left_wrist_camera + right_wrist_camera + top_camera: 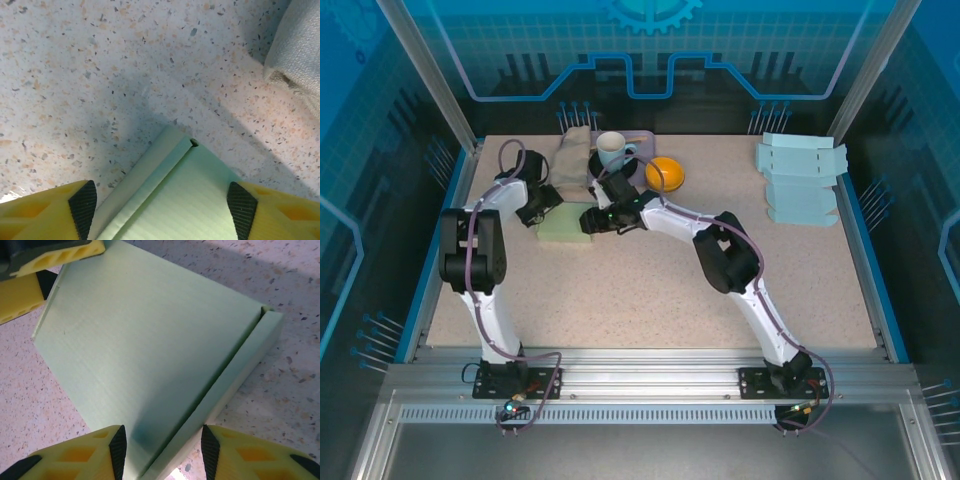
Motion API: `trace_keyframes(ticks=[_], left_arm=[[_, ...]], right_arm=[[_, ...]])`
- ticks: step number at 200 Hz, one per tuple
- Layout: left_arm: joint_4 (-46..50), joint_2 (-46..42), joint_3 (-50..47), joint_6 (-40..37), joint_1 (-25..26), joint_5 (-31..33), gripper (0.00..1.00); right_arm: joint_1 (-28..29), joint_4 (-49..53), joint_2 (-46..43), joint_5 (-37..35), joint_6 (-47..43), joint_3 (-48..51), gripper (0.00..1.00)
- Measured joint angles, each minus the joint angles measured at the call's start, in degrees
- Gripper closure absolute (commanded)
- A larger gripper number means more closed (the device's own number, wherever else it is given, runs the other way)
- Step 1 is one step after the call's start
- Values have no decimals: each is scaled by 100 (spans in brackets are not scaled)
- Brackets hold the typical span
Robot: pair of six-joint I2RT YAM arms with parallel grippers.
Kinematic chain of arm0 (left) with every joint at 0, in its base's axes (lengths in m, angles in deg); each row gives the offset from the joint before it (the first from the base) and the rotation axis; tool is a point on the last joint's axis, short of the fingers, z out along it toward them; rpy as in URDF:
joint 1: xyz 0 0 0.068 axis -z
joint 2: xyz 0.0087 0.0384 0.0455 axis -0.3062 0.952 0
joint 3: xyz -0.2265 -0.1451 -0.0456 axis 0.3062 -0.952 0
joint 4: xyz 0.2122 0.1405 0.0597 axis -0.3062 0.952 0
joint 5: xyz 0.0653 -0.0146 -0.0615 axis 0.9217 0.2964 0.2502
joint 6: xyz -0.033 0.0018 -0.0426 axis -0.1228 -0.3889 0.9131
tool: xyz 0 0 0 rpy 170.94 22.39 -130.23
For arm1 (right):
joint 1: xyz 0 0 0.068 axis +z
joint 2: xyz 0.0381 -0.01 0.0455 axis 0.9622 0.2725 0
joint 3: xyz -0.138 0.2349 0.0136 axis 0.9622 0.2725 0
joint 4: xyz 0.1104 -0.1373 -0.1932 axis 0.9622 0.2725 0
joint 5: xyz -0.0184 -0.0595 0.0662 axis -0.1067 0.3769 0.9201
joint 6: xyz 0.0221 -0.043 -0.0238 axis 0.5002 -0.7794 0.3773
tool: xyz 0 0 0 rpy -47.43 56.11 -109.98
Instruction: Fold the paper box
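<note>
Straddling the pale green paper box point(563, 228) from both sides, the two arms look one slip away from spoiling the fold. The box lies on the table point(650, 290) just to the near side of the white mug point(611, 150), a little toward the left arm. To my eye it is light enough to skate away or spring open if either gripper drags on it while pulling off. The left gripper point(162, 207) has its jaws spread wide with a corner of the box between them, not squeezing as far as I can see. The right gripper point(164, 447) stands half spread around the box's upright side wall; whether it actually bites I can't tell. Both arms reach far out, elbows bent and wrists tipped down, meeting just short of the mug, where a careless swing could clip it.
</note>
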Motion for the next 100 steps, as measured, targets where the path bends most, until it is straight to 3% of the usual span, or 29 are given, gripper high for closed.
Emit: trace_keyframes(ticks=[48, 100], left_arm=[[184, -13, 15, 4, -127, 76, 13], [660, -911, 22, 4, -264, 247, 13]], right_arm=[[-55, 153, -293, -254, -374, 315, 52], [-385, 809, -1856, -1064, -1226, 1106, 52]])
